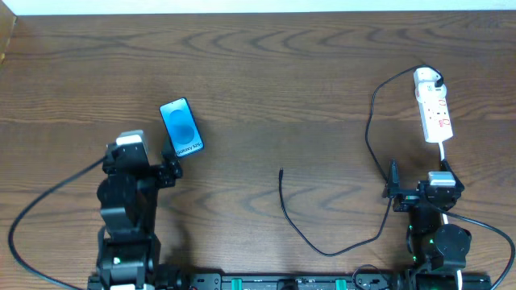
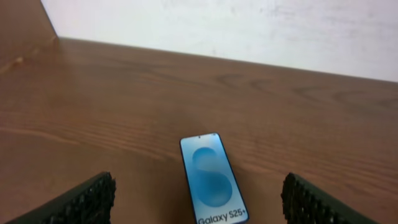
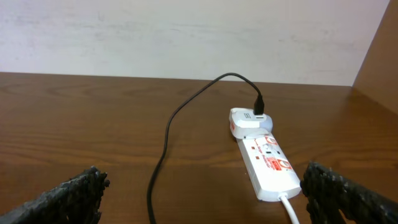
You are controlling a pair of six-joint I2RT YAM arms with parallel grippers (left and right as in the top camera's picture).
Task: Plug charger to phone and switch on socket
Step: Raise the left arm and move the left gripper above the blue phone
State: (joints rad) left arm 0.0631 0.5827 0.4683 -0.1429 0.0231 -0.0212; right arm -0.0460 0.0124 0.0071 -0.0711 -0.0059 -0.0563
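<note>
The phone (image 1: pixel 181 127) lies flat at the left of the table, its cyan screen up (image 2: pixel 211 177). My left gripper (image 1: pixel 168 165) (image 2: pixel 199 188) is raised well above the table near the phone's near end, open, with nothing between its fingers. The white socket (image 1: pixel 435 113) (image 3: pixel 268 165) lies at the far right with the charger's white adapter (image 1: pixel 427 78) (image 3: pixel 249 121) plugged into its far end. The black charger cable (image 1: pixel 300 234) (image 3: pixel 168 137) loops across the table and its plug tip (image 1: pixel 280 171) lies loose near the middle. My right gripper (image 1: pixel 419 184) (image 3: pixel 204 179) is open and empty, just short of the socket.
The socket's white cord (image 3: pixel 289 208) runs back toward my right arm. A pale wall (image 3: pixel 186 34) borders the table's far edge. Bare wooden tabletop (image 1: pixel 274 89) separates the phone from the socket.
</note>
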